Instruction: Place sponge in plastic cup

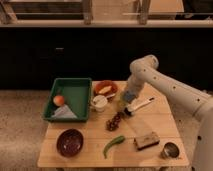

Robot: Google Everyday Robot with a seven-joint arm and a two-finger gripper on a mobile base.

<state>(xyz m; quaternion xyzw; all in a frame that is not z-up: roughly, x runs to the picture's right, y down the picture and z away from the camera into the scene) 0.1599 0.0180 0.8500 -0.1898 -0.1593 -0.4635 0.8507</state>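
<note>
My gripper (pixel 127 101) hangs from the arm at the table's middle back, pointing down. It is shut on the blue-grey sponge (pixel 129 95), which shows as a bluish patch at the fingers. The pale yellow-green plastic cup (pixel 121 105) stands directly under and slightly left of the gripper, partly hidden by it. The sponge is at the cup's rim; I cannot tell whether it touches the cup.
A white-handled brush (pixel 141 104) lies right of the cup. A white mug (pixel 99 103), a red bowl (pixel 105 89) and a green tray (pixel 75 85) holding an orange (pixel 59 100) are to the left. Grapes (pixel 115 121), a dark bowl (pixel 70 142), a green pepper (pixel 114 145), a brown block (pixel 146 141) and a metal cup (pixel 170 149) lie in front.
</note>
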